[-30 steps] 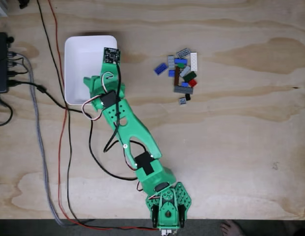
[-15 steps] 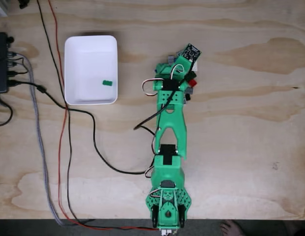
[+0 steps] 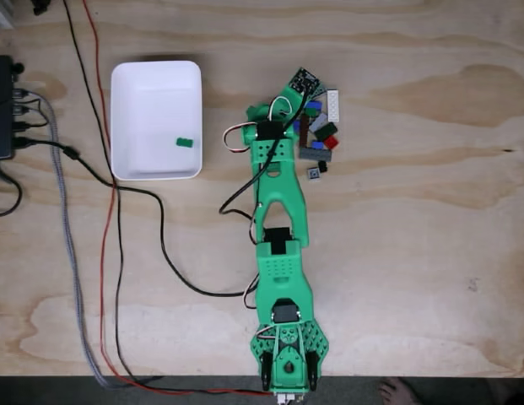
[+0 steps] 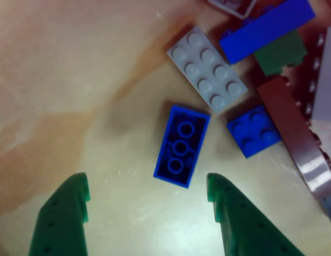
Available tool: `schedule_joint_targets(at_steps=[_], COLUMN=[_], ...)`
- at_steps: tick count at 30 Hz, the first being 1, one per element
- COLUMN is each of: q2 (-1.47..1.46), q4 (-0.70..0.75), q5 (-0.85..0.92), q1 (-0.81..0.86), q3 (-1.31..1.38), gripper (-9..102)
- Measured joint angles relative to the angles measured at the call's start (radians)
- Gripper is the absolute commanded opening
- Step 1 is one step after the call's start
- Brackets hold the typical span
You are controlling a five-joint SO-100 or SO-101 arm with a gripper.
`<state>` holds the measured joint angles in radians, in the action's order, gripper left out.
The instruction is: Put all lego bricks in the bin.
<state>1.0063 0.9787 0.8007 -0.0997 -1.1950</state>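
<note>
While hovering over the pile's left side, gripper [image 4: 149, 205] spread wide, grasping nothing; both green fingers [image 4: 61, 221] seen in the other view, with an upside-down blue brick [image 4: 181, 145] lying between and just ahead of them, not touched. Seems the next pick, judging by the aim.

Bin [image 3: 126, 84] sits near table's top-left corner, w/ one green brick [image 3: 186, 142] inside, close to its right wall. So only one piece delivered so far, as far as visible.

Rest of lego bricks [image 3: 321, 131] packed in a cluster near the top edge, approx. mid-table, well apart from bin. Close by the blue one in the other view: grey 2x4 plate [image 4: 214, 77], small blue 2x2 [image 4: 255, 132], long blue brick [image 4: 266, 29], dark green one [image 4: 280, 53], brown plate [image 4: 296, 141]. Seen from above: also white, red, grey pieces, plus a small grey one [image 3: 314, 173] lying a bit below the pile. Part of cluster hidden under arm [image 3: 278, 211], so exact count not possible.

Task at early stage; nearly all still to move.
</note>
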Motion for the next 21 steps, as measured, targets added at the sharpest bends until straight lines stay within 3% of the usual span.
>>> schedule_joint_targets(at_steps=[6, 9, 16, 21], q2=[-0.071, -0.089, 0.04, 0.316], q4=[-0.06, -0.089, -0.206, -0.163], q5=[0.029, 0.052, 0.049, -0.002], q1=[0.014, 0.014, 0.012, -0.011], q3=[0.04, 0.054, -0.166, -0.288], gripper=[21, 0, 0, 0])
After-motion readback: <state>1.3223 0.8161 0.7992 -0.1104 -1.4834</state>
